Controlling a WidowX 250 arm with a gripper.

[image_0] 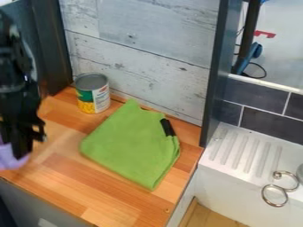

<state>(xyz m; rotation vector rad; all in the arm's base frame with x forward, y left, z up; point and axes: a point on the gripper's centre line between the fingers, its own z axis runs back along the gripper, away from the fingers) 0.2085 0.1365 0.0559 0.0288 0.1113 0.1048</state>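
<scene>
At the left edge of the camera view, the black gripper [25, 144] hangs over the wooden counter. A light purple thing [8, 158] is right by its lower end, partly hidden behind it; whether it is held cannot be made out. To the gripper's right, a green cloth [131, 144] lies folded on the counter, with a small black piece [168, 127] at its right edge. Behind the cloth's left corner, a can [92, 94] with a green and yellow label stands upright near the back wall.
The wooden counter [62, 175] ends at the right beside a white sink [237, 175] with a ridged drainer. Metal rings [275, 195] sit at the sink's right. A whitewashed plank wall [148, 40] rises behind the counter, with a dark post [216, 66] at its right end.
</scene>
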